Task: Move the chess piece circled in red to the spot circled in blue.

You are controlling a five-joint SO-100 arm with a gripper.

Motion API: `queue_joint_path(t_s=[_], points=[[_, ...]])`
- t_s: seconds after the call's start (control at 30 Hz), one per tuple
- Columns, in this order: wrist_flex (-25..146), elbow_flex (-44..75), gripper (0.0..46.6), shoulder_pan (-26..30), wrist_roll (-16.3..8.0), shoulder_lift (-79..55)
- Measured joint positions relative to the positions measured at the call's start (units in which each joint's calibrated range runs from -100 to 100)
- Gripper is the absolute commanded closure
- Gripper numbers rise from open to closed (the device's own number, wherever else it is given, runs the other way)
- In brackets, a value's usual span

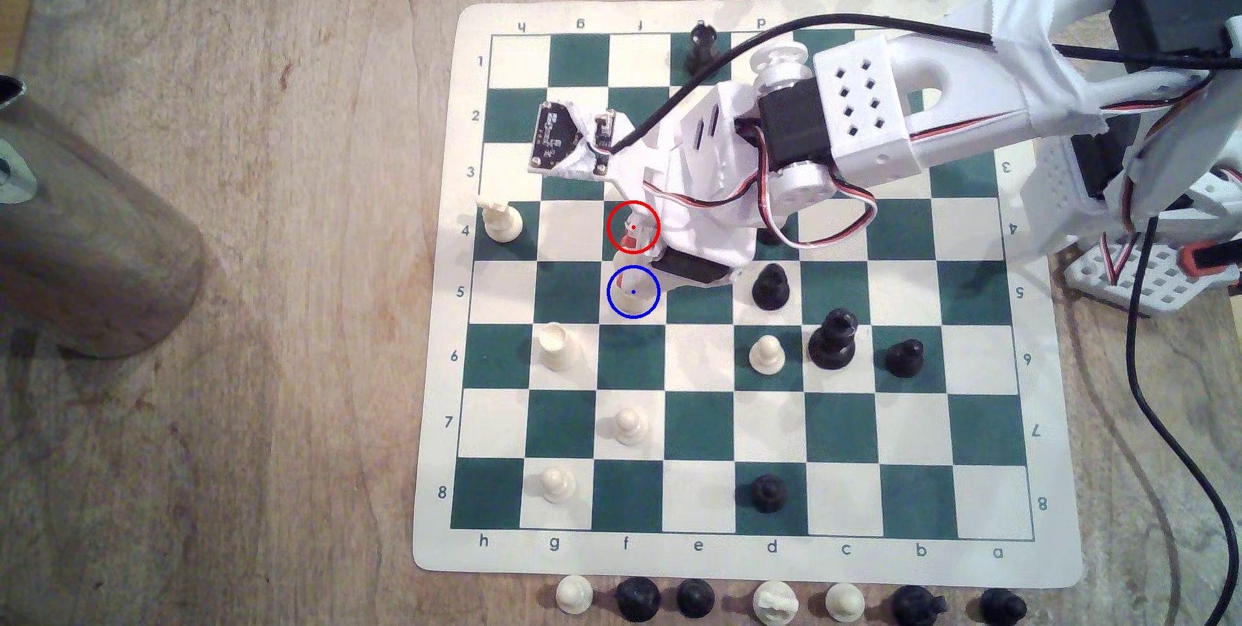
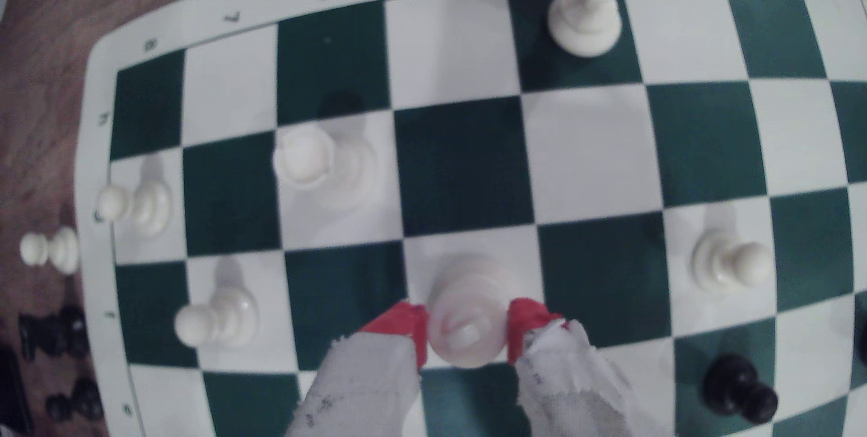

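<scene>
Over the blue-ringed cream square (image 1: 642, 307) on the chessboard (image 1: 1048, 532), in the exterior view: gripper (image 2: 467, 327) clamped on the white bishop (image 2: 464, 324), red-taped fingertips (image 2: 406, 324) pressing both sides of its head. Base apparently on or just above that square, inside the blue ring; contact with the board not discernible. Placing step, by the look of it, nearly finished. Next: settle the base flat, spread the claw, lift straight clear. Long axis upright, head pointing up toward the wrist camera.
</scene>
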State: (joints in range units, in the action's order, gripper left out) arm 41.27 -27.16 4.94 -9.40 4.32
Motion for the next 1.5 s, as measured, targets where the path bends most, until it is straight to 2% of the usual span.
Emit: queue_joint_path(t_s=[0.07, 0.4, 0.63, 0.87, 0.9, 1.03, 1.2, 1.27, 1.37, 1.4, 1.47, 1.5], points=[[0.0, 0.0, 24.7, -0.1, -0.7, -0.1], [1.6, -1.3, 22.1, -0.1, -0.6, 1.0], [8.1, -4.0, 21.2, -0.1, 0.2, 9.8], [16.7, -9.1, 23.0, 0.1, 1.0, 24.2], [17.8, -10.5, 24.6, 0.7, 1.0, 26.2], [19.7, -18.4, 25.0, 2.7, 1.3, 38.8], [21.0, -30.8, 24.5, 0.2, 3.7, 54.7], [20.9, -37.0, 25.6, -3.3, 5.2, 61.5], [18.6, -41.7, 28.9, -4.6, 6.6, 66.9], [14.2, -48.2, 31.1, -6.2, 8.0, 73.4], [10.3, -54.9, 35.4, -6.0, 9.0, 80.8], [8.0, -57.5, 41.0, -6.3, 9.3, 83.6]])
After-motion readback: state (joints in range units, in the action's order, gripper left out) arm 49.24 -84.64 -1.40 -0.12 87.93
